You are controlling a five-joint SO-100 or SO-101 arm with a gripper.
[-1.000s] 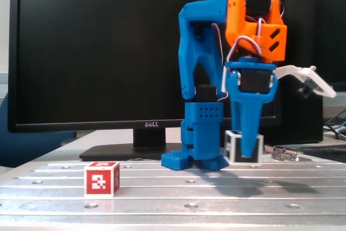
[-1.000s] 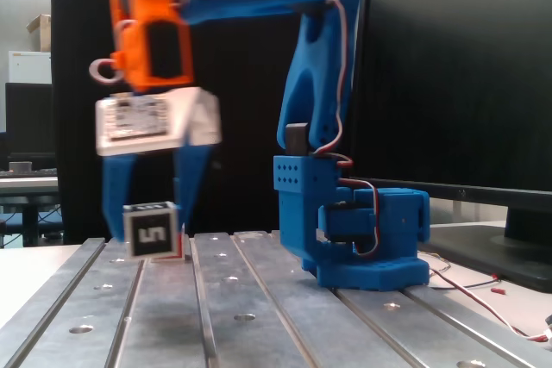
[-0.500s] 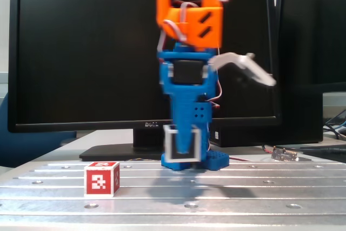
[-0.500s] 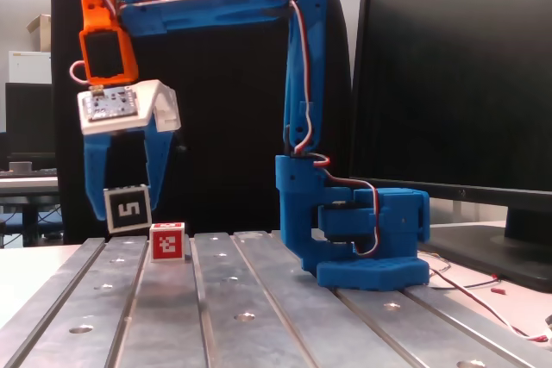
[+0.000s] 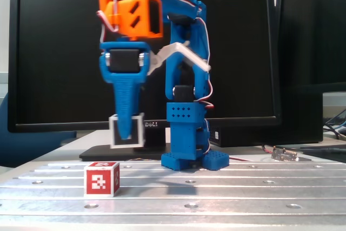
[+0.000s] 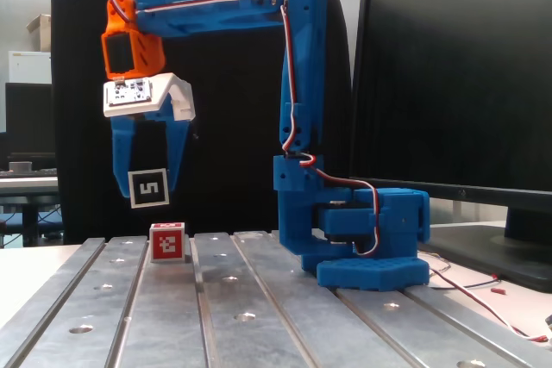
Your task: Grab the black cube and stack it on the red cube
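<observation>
Clamped on the black cube (image 6: pixel 148 188), the gripper (image 6: pixel 147 185) hangs in the air, up and a little to the left of the red cube (image 6: pixel 167 242) in a fixed view; behind stands a large dark monitor (image 5: pixel 65 52); below lies a grooved metal table (image 5: pixel 227 193), the red cube resting on it; cables (image 6: pixel 483 290) trail beside the blue base.

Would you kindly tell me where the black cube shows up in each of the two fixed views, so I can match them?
In a fixed view: the black cube hangs left of centre, held in the gripper, above and right of the red cube.
In a fixed view: the black cube is at left, between the gripper fingers, just above the red cube.
Shared landmark: the red cube on the metal table.
</observation>
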